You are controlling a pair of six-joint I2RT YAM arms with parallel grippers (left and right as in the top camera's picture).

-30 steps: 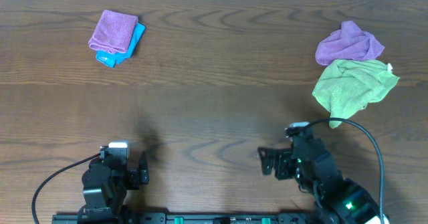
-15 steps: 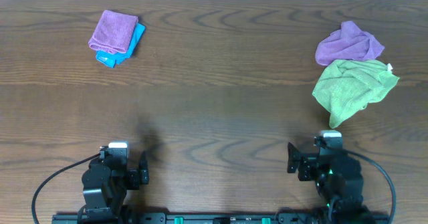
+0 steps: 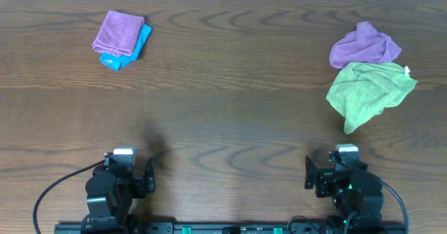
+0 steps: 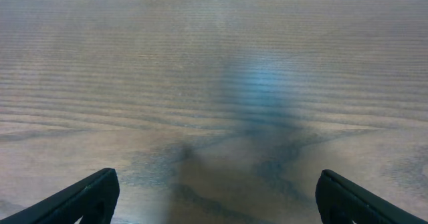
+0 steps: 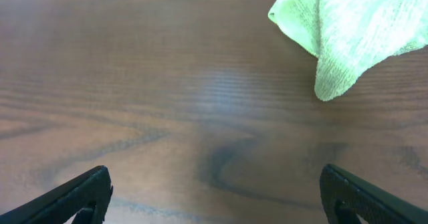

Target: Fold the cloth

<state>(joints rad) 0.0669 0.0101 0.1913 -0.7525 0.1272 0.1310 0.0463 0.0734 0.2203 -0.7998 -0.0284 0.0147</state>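
A crumpled green cloth (image 3: 369,93) lies at the right of the table, its lower corner also in the right wrist view (image 5: 348,30). A crumpled purple cloth (image 3: 364,45) lies just behind it. A folded purple cloth (image 3: 117,32) sits on a folded blue cloth (image 3: 137,47) at the far left. My left gripper (image 3: 131,181) is open and empty at the front left edge; its wrist view (image 4: 214,200) shows only bare wood. My right gripper (image 3: 328,178) is open and empty at the front right, well short of the green cloth.
The wooden table (image 3: 223,122) runs the full width. A black rail (image 3: 223,228) lies along the front edge between the arm bases. Cables trail from both arms.
My right arm has swung right and drawn back towards the front edge, from pointing left of centre to facing straight ahead. The left arm and the cloths have not moved.
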